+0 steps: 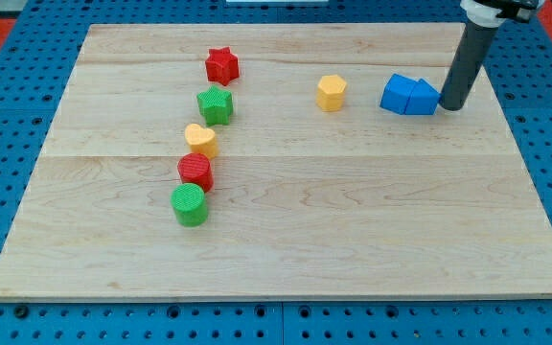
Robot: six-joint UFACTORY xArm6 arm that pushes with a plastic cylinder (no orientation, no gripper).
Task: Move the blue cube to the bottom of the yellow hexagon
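Tip (449,106) stood down on the wooden board (353,220) near its top right corner, right against the right side of the blue blocks. No jaws on this tool, only a plain dark rod, so nothing to open or close and nothing gripped; contact with the blue block looked likely, though touching or just beside could not be told for sure.

Two blue pieces sat pressed together there: blue cube (399,94) on the view's left, and a second blue block (424,98) of unclear shape on the view's right, nearest the tip. Yellow hexagon (332,93) lay just to the left of the blue cube, apart from it, at about the same distance from the board's top edge.

Toward the board's left side ran a loose column of five blocks, well apart from the tip. From the top edge downward: red star (222,65), green block (216,103), yellow block (201,140) of rounded shape, red cylinder (195,172) touching it from below, then green cylinder (190,204) touching the red one.
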